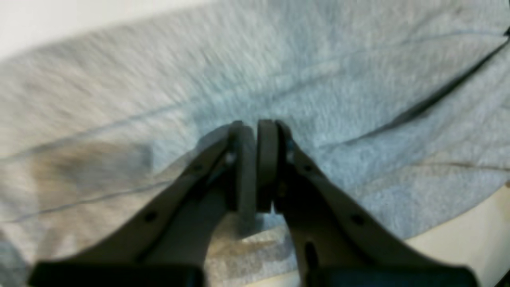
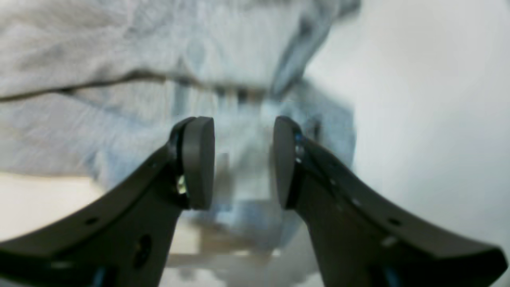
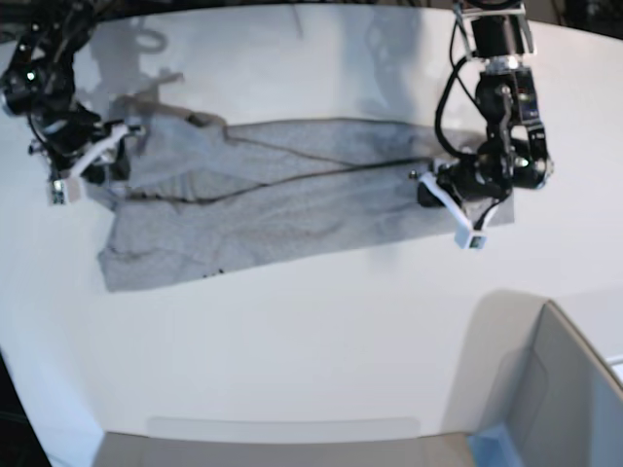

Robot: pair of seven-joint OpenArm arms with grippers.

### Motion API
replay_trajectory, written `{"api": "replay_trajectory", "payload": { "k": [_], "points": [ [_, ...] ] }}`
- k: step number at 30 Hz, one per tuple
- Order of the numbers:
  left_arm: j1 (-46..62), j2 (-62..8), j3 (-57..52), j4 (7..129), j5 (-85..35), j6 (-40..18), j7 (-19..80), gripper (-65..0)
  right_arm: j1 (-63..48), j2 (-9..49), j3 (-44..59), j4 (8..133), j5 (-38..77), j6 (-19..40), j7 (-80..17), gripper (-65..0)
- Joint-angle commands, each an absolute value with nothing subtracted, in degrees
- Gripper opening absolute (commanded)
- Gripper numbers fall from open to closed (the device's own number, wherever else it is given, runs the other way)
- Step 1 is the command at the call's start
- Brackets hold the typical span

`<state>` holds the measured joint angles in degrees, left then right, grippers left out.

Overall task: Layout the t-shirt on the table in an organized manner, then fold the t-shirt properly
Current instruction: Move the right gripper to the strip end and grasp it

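T-shirt (image 3: 282,199) spread on table (image 3: 321,331), left hand (image 1: 257,131) barely parted, right hand (image 2: 243,159) open, empty

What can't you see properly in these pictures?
- Fine stitching on the light grey cotton t-shirt: too small in the base view, smeared by blur in both wrist views.
- Shirt under the left tool: its own fingers hide part of the cloth.
- Grey box-like bin: cut off by the base view's corner.

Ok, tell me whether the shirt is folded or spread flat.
Folded: the t-shirt lies doubled lengthwise on the table, an upper layer's edge running across it.
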<state>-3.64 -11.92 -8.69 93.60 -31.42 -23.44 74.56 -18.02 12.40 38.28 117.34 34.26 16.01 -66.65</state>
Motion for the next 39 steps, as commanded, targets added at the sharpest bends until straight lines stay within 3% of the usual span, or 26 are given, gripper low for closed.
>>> {"api": "replay_trajectory", "payload": {
  "k": [1, 4, 11, 20, 29, 39],
  "points": [
    [-4.44, -12.35, -8.66, 94.81, -32.04, -23.60, 73.80, -56.8, -19.56, 14.02, 40.04, 118.37, 38.02, 16.40, -65.54, -40.3],
    [-4.44, -12.35, -8.48, 94.73, -32.04, -23.60, 73.80, -56.8, -25.01, 15.60, 43.21, 118.29, 45.41, 15.87, -65.54, -40.3],
    [-4.26, -12.35, -8.66, 94.90, -32.04, -23.60, 73.80, -56.8, -29.67, 13.41, 46.02, 117.93, 45.85, 16.13, -65.45, -40.3],
    [-4.26, -12.44, -8.75, 94.90, -32.04, -23.60, 73.80, -56.8, -26.59, 12.09, 45.76, 111.08, 37.76, 16.48, -65.01, -40.3],
    [-4.26, -12.44, -8.75, 94.90, -32.04, -23.60, 73.80, -56.8, -25.19, 12.18, 38.81, 104.75, 37.32, 16.40, -62.46, -40.3],
    [-4.35, -12.62, -8.84, 94.90, -32.04, -23.60, 73.80, -56.8, -25.01, 12.26, 37.85, 102.81, 37.32, 16.40, -61.93, -41.4]
  ]
}}
